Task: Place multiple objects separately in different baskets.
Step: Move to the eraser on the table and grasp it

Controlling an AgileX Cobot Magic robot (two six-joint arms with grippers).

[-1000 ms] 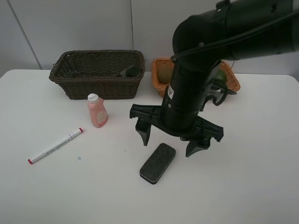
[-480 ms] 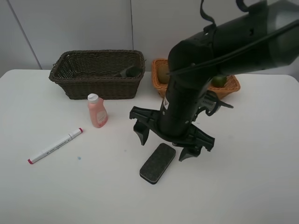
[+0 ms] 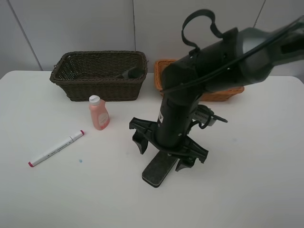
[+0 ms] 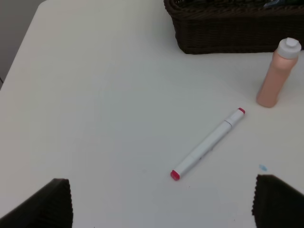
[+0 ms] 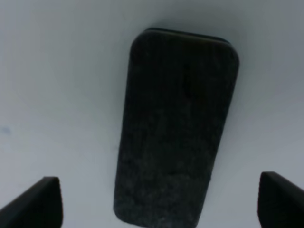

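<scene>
Right gripper, jaws spread wide, poised directly above the dark rectangular eraser lying flat on the white table; its long axis runs across the jaw line, so the jaws straddle its narrower width.

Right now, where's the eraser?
In the exterior high view the eraser lies flat on the table, lower centre, right of the marker. It sits directly under the open right gripper.
</scene>
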